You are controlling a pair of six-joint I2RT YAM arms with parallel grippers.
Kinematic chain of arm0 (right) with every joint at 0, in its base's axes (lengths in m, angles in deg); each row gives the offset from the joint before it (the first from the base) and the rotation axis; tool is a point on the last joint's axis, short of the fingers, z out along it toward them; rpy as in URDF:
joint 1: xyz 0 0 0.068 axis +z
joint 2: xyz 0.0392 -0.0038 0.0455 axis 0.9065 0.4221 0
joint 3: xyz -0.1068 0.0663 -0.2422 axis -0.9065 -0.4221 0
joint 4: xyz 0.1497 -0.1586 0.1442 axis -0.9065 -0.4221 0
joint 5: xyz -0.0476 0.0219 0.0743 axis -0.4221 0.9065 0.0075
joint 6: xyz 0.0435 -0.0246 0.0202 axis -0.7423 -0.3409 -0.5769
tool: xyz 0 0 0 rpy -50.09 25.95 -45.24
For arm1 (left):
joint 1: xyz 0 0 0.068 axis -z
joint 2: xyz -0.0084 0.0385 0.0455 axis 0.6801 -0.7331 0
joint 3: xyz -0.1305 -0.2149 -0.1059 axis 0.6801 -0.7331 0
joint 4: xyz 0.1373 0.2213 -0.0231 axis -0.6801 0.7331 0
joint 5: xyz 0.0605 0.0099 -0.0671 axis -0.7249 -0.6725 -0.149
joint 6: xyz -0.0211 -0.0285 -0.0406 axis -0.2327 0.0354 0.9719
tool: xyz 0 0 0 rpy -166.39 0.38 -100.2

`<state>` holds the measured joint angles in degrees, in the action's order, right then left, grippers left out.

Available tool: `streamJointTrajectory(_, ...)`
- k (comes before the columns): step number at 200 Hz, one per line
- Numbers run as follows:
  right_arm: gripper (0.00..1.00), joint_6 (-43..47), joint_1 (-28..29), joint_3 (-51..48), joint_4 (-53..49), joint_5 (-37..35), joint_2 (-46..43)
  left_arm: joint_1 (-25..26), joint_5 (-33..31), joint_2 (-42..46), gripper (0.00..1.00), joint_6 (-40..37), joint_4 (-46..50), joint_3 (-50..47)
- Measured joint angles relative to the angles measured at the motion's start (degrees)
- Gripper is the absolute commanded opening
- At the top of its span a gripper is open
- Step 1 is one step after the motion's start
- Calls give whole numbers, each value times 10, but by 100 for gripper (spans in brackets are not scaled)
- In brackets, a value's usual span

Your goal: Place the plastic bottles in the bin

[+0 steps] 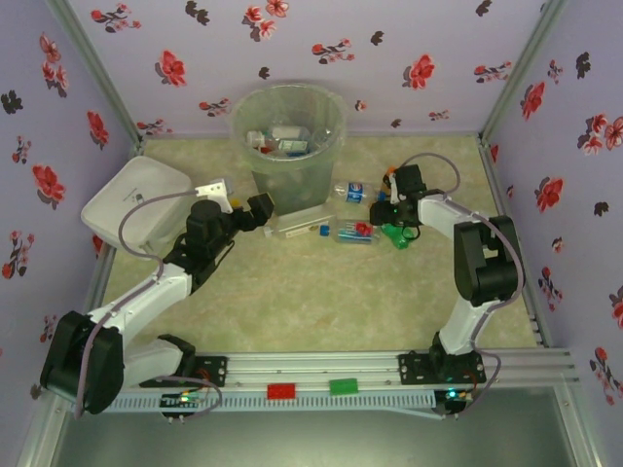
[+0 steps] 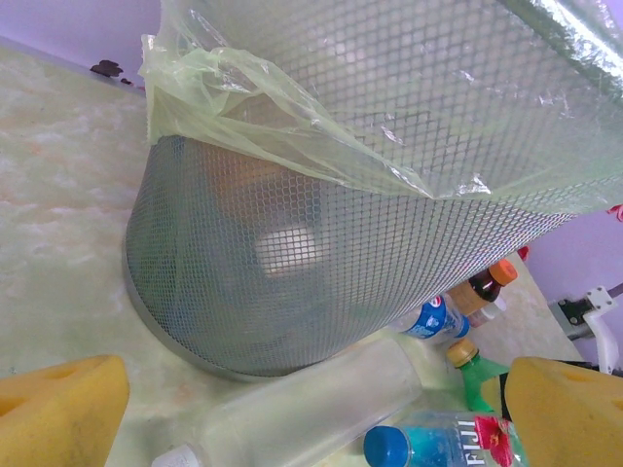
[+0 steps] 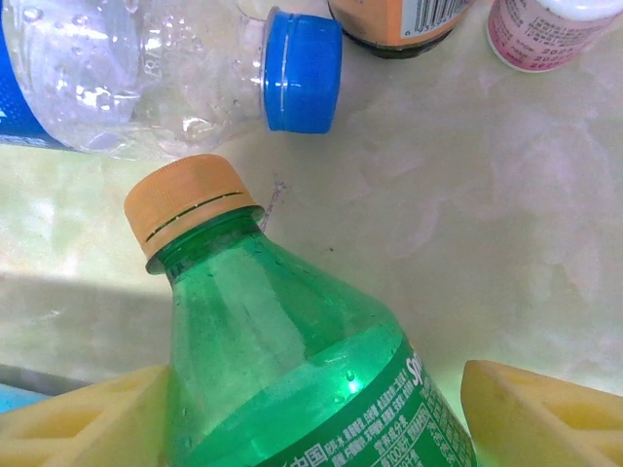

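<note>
The bin (image 1: 287, 136) stands at the back of the table with several bottles inside; its mesh wall (image 2: 321, 214) looms close in the left wrist view. A frosted clear bottle (image 2: 311, 409) lies against its base, beside a blue-capped Fiji bottle (image 2: 438, 443). My left gripper (image 2: 311, 433) is open just short of them, seen from above (image 1: 258, 209). My right gripper (image 3: 311, 428) is open around a lying green bottle (image 3: 292, 360) with a tan cap; the left pad (image 3: 88, 423) meets it, the right pad (image 3: 545, 413) stands apart. This green bottle (image 1: 394, 233) lies right of centre.
A clear blue-labelled, blue-capped bottle (image 3: 146, 68), an amber bottle (image 3: 399, 19) and a small pink-labelled bottle (image 3: 550, 34) lie just beyond the green one. A white flat container (image 1: 136, 204) sits at the left. Red (image 1: 281, 391) and green (image 1: 343, 386) bricks rest on the front rail.
</note>
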<state>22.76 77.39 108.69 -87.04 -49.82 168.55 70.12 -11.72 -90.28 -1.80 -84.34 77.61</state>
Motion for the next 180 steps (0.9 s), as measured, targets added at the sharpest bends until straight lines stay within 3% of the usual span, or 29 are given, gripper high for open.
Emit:
streamJointTrajectory(99, 76, -30, 24, 1, -5, -16, 1, 0, 0, 0, 100, 2, 0, -3)
streamJointTrajectory(148, 83, -45, 37, 1, -20, -35, 4, 0, 0, 1, 100, 5, 0, -6)
streamJointTrajectory(180, 81, -49, 41, 1, -35, -41, 10, 0, 0, 5, 100, 9, 0, -7)
